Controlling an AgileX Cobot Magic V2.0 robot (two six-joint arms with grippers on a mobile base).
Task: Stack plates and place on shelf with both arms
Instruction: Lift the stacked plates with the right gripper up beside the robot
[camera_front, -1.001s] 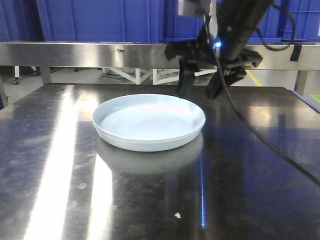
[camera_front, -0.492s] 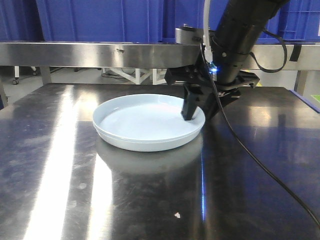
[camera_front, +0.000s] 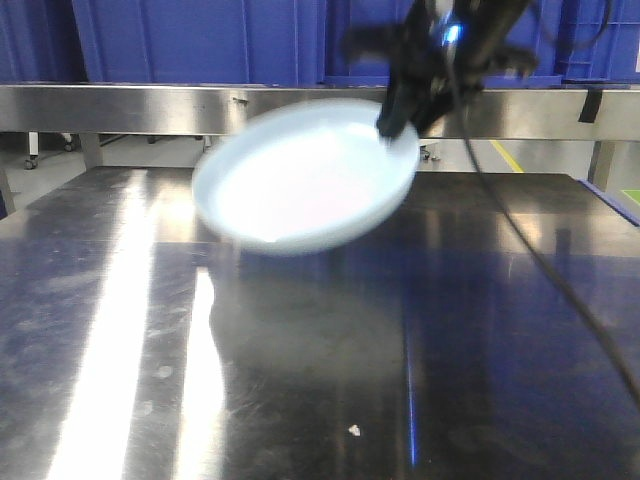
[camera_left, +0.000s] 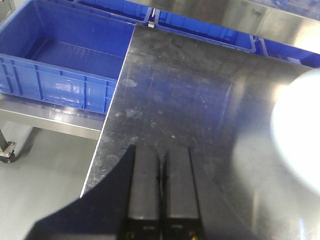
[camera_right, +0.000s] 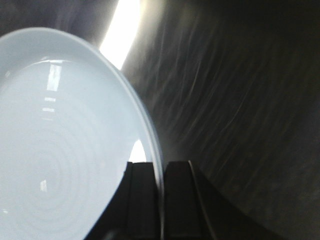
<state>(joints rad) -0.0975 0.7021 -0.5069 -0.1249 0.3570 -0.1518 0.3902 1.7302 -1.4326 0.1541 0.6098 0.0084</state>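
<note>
A pale bluish-white plate (camera_front: 300, 175) hangs in the air above the steel table (camera_front: 300, 380), tilted and blurred by motion. My right gripper (camera_front: 400, 120) is shut on its far right rim. In the right wrist view the plate (camera_right: 65, 140) fills the left side, and its rim runs between the two fingers of the right gripper (camera_right: 161, 167). My left gripper (camera_left: 161, 152) is shut with nothing in it, well above the table near its left edge. The plate (camera_left: 300, 130) shows there as a white blur at the right.
A steel ledge (camera_front: 150, 108) runs across behind the table, with blue bins (camera_front: 200, 40) on it. A blue crate (camera_left: 65, 65) sits lower, beside the table's left edge (camera_left: 107, 125). A black cable (camera_front: 540, 270) trails from the right arm over the table's right side.
The right gripper came down onto the plate's far right rim, closed on it and lifted it off the table. The plate now hangs tilted in the air.
</note>
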